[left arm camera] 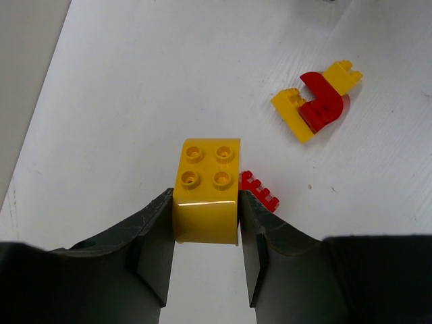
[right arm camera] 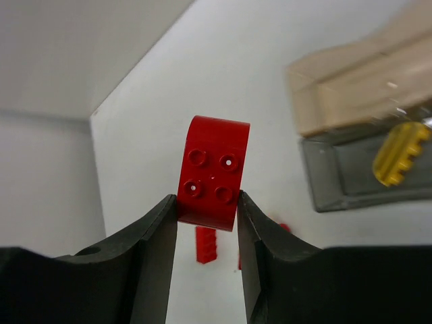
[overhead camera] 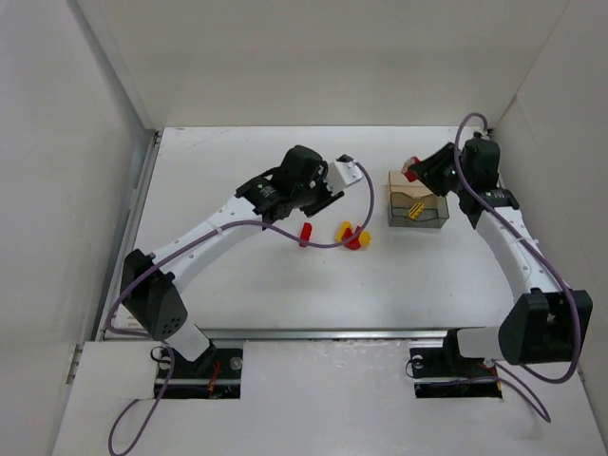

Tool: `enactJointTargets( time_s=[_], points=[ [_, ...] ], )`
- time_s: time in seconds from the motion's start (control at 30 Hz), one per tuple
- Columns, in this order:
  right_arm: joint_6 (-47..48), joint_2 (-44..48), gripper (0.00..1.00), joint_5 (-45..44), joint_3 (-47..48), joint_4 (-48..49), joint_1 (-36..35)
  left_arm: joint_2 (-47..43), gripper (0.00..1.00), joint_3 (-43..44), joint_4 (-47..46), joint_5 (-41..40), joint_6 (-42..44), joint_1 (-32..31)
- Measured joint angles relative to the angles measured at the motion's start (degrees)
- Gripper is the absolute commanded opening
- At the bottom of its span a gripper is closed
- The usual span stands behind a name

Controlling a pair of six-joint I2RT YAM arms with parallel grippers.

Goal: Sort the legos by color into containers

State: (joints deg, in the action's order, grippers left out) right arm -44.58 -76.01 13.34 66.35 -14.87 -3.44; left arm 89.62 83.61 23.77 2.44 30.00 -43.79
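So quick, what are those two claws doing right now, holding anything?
Left gripper: shut on a yellow four-stud plastic brick.
Right gripper: shut on a red four-stud plastic brick.

The left gripper [left arm camera: 206, 202] is closed on a yellow brick [left arm camera: 206, 182]. Both fingers [left arm camera: 156, 236] press its side faces, and the four studs face the camera. A red lego [left arm camera: 260, 190] lies on the white table [left arm camera: 121, 101] just beside the yellow brick, partly hidden by the right-hand finger. Farther off, toward the upper right, lies a clump [left arm camera: 317, 101] of yellow pieces joined to a curved red piece.
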Motion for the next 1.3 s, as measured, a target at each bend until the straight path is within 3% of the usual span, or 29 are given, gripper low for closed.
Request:
enactJointTargets(
  time_s=[0.13, 0.33, 0.57, 0.67, 0.8, 0.93, 1.07, 1.3],
  points=[
    [-7.3, -0.1, 0.0, -8.7, -6.1, -1.4, 1.6, 0.0, 0.0, -1.3, -1.1, -0.3, -1.4, 0.7],
    [-14.7, -5.5, 0.0, -18.1, -0.7, -3.8, 1.5, -0.1, 0.0, -2.3, -1.7, -1.3, -2.4, 1.7],
    [-22.5, -18.0, 0.0, -19.9, 5.5, -5.1, 2.2, -0.1, 0.0, -2.6, -2.8, -1.4, -3.0, 2.6],
    [-24.8, -21.3, 0.05, -19.6, 5.5, -6.1, 2.4, -0.2, 0.0, -2.7, -3.0, -1.5, -3.0, 3.2],
    [-26.2, -22.3, 0.18, -19.3, 5.5, -6.1, 2.6, -0.4, 0.0, -3.5, -3.3, -1.5, -3.3, 4.2],
    [-26.5, -22.2, 0.52, -19.2, 5.6, -5.0, 2.6, -0.5, 0.0, -3.5, -3.4, -1.5, -3.6, 4.5],
    [-27.0, -22.2, 0.68, -18.8, 5.6, -4.4, 2.7, -0.5, 0.0, -3.5, -3.4, -1.5, -3.6, 4.7],
    [-24.2, -22.3, 0.71, -16.2, 6.1, -2.6, 3.1, -0.5, 0.0, -3.5, -3.4, -1.5, -3.7, 4.7]
  ],
)
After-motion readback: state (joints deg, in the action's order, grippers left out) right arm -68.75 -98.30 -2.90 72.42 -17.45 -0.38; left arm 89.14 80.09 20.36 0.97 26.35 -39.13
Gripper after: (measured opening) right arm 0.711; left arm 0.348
